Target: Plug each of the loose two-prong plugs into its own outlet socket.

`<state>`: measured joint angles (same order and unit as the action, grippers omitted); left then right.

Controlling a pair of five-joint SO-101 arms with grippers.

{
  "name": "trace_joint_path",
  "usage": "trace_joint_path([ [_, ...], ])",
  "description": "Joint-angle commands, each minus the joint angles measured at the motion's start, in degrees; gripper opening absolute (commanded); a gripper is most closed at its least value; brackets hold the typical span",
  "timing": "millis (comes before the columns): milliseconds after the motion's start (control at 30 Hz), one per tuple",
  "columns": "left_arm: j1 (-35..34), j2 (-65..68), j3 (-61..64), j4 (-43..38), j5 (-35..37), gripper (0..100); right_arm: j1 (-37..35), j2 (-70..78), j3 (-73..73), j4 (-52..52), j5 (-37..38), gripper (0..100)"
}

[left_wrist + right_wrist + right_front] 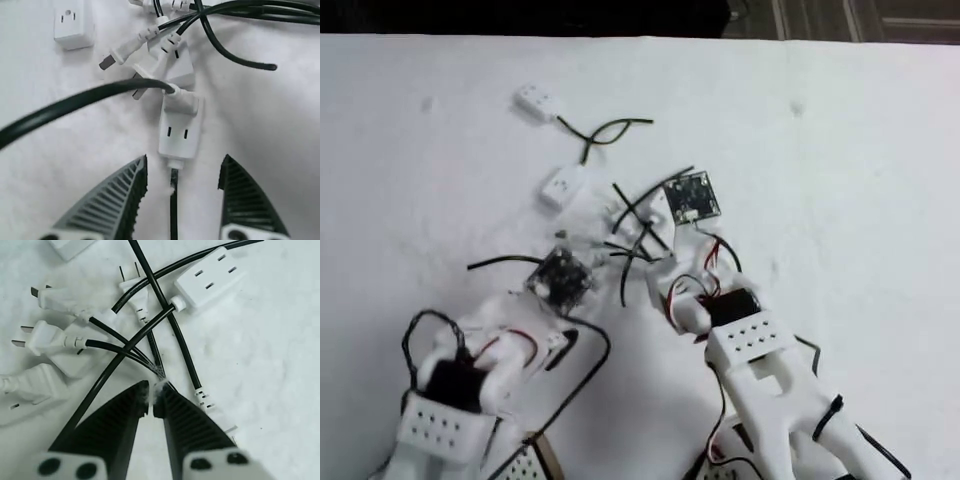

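1. We see the left gripper (184,164) open. Its ribbed fingers (117,197) are spread to either side of a white two-slot outlet block (181,132) and touch nothing.
2. An angled white plug (181,100) sits at the end of that block away from the gripper, and its thick black cord (75,105) sweeps off to one side. We cannot tell whether its prongs are seated.
3. Just beyond, a first loose plug (124,50) and a second loose plug (152,65) lie side by side with bare prongs. The second rests partly on another white block (180,62).
4. A square socket (74,22) lies well apart from them.
5. The right gripper (151,399) is closed, pinching thin black cords (150,367) where several cross.
6. Near it in the right wrist view lie a prongs-up plug (134,290), an upper side plug (55,297) and a lower side plug (45,337), none of them in a socket. A double outlet block (210,277) lies beside the crossing cords with its four slots showing.
7. From above, the white table (860,150) carries a far socket (535,102) near the far edge, left of the middle, and a nearer socket (562,186) between it and the arms.
8. The tangle of cords and plugs (635,225) lies about mid-table. The left arm (470,370) and the right arm (760,360) come in from the near edge, with their heads at that tangle.
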<state>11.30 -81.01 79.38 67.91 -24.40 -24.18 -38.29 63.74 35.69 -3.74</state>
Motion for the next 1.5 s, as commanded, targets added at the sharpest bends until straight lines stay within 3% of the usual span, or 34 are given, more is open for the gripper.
trace_joint_path([
  [0,0.4,16.9,-9.8,-1.6,-0.5,24,0.7,0.0,-0.4,-1.1,-0.6,1.9],
  [300,0.4,43.4,-13.3,-14.4,-2.2,24,0.7,0.0,-0.4,-0.8,-0.5,1.9],
  [600,0.4,63.1,-26.3,-13.3,-0.3,24,0.7,0.0,-0.4,-0.7,-0.4,1.9],
  [700,0.8,66.6,-28.8,-13.2,-0.1,19,0.7,0.0,-0.4,-0.7,-0.4,1.9],
  [933,0.6,69.2,-31.1,-13.5,0.3,10,0.7,0.0,-0.4,-0.7,-0.4,1.9],
  [1033,0.4,69.0,-31.3,-13.5,-0.1,1,0.8,0.0,-0.4,-0.7,-0.4,1.9],
  [1100,-0.2,67.7,-31.6,-13.0,-0.1,2,0.8,0.0,-0.4,-0.7,-0.4,1.9],
  [1267,-8.7,58.4,-34.2,-11.0,-0.3,2,0.8,0.0,-0.4,-0.7,-0.4,1.9],
  [1467,-21.4,55.0,-42.9,-10.7,-6.0,2,0.8,0.0,-0.4,-0.7,-0.4,1.9],
])
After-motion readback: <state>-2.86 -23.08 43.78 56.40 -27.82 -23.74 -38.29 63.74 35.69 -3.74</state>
